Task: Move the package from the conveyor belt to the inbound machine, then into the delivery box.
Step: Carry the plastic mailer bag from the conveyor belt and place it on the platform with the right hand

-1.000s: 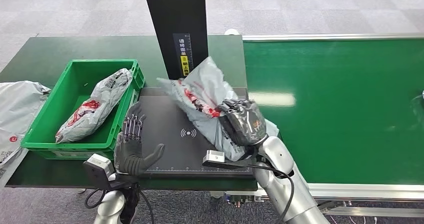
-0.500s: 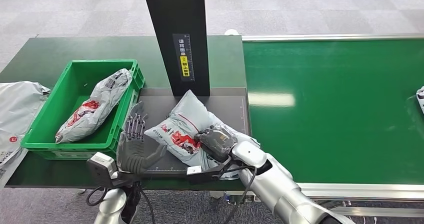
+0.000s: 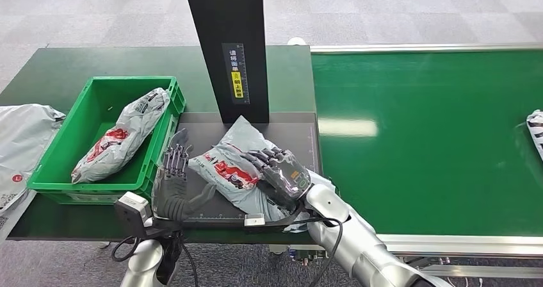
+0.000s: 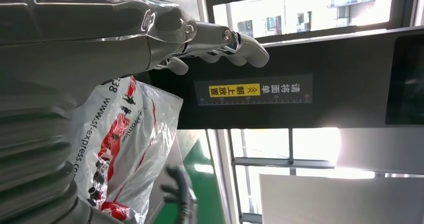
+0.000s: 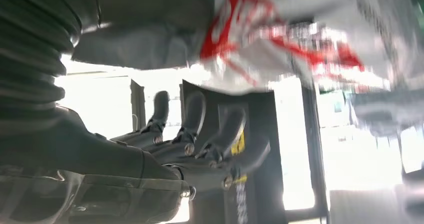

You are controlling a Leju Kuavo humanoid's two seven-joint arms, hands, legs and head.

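Grey mailers (image 3: 22, 136) are lying at the far left edge of the dark green counter (image 3: 64, 66). Next to them, a green delivery box (image 3: 61, 172) is sitting on the counter and holding one grey and red parcel (image 3: 121, 133) lying slantwise inside. Just right of the box, the left robot hand (image 3: 173, 184) is standing upright at the near left corner of the black inbound machine's pad (image 3: 294, 133), its fingers spread wide and holding nothing, its thumb pointing toward the package. The package (image 3: 227, 165), a crumpled grey bag with red print, is lying on that pad in front of the machine's tall black column (image 3: 227, 43). The right robot hand (image 3: 282, 172) is resting on the package's right end with its fingers stretched apart, not gripping it. Farther right, the green conveyor belt (image 3: 435, 139) is carrying another bag (image 3: 535, 127) at the picture's far right edge.
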